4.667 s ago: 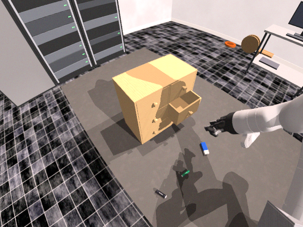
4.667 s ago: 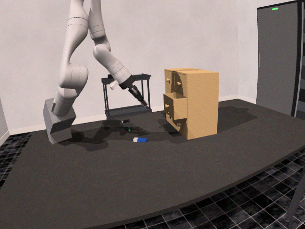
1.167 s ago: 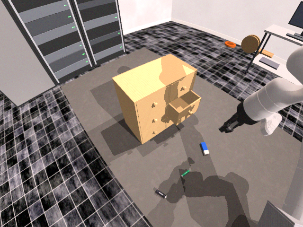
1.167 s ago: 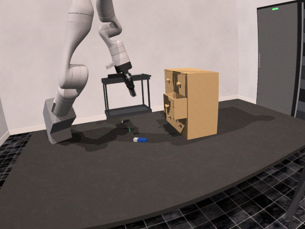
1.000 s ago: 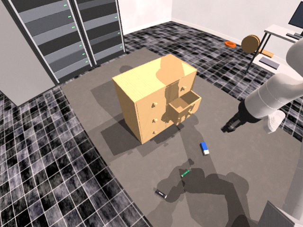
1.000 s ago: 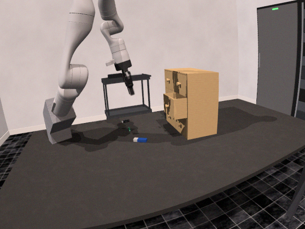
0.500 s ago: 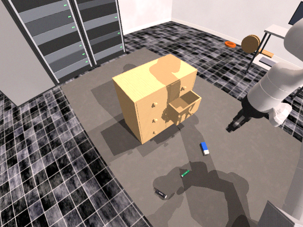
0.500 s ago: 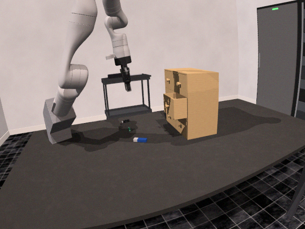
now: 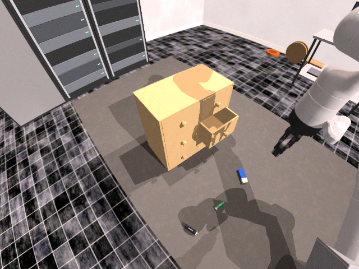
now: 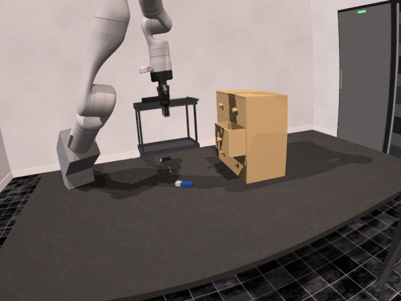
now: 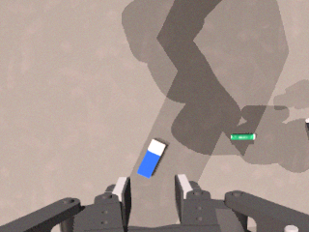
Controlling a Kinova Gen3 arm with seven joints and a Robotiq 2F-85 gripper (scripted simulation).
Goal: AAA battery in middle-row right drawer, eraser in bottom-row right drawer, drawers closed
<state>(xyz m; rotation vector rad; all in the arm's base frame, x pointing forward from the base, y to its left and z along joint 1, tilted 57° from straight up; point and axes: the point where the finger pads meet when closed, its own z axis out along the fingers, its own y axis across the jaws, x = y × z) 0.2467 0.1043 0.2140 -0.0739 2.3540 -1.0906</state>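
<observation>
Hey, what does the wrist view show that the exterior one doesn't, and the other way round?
Only wrist: the gap between the gripper's parted fingers, seen from above.

Only exterior: the chest with its pulled-out middle drawer, and the dark stand.

Both: the gripper, the blue-and-white eraser and the green battery.

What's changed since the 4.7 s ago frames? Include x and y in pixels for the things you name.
The gripper (image 9: 276, 152) (image 10: 165, 115) (image 11: 153, 189) moved up and back, away from the chest (image 9: 150, 127) (image 10: 265, 139), and swung from a slant to pointing nearly straight down. No sign of anything grasped or released. Unchanged: open drawer (image 9: 233, 128) (image 10: 237, 143), eraser (image 9: 242, 174) (image 10: 185, 184) (image 11: 151, 160), green battery (image 9: 219, 205) (image 10: 170, 170) (image 11: 242, 136), black stick (image 9: 190, 229) (image 10: 165, 159).
</observation>
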